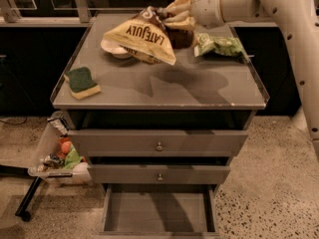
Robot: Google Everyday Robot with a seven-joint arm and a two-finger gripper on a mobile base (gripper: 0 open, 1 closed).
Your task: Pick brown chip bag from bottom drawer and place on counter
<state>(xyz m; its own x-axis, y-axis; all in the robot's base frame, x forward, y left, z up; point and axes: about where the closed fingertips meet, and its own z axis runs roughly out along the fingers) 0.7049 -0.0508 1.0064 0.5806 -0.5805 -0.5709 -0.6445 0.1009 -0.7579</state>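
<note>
My gripper (175,15) is above the far middle of the counter (164,86), opening at the dark-brown end of the brown chip bag (142,36). The bag hangs tilted toward the left, its tan-yellow "LATE JULY" end over a white bowl (115,50). The arm comes in from the upper right. The bottom drawer (158,212) is pulled open at the foot of the cabinet and its tray is empty.
A green chip bag (219,45) lies at the counter's far right. A green and yellow sponge (81,82) lies at the left edge. Two knobbed drawers (158,146) are shut. A clear bin (56,153) with items hangs at the cabinet's left side.
</note>
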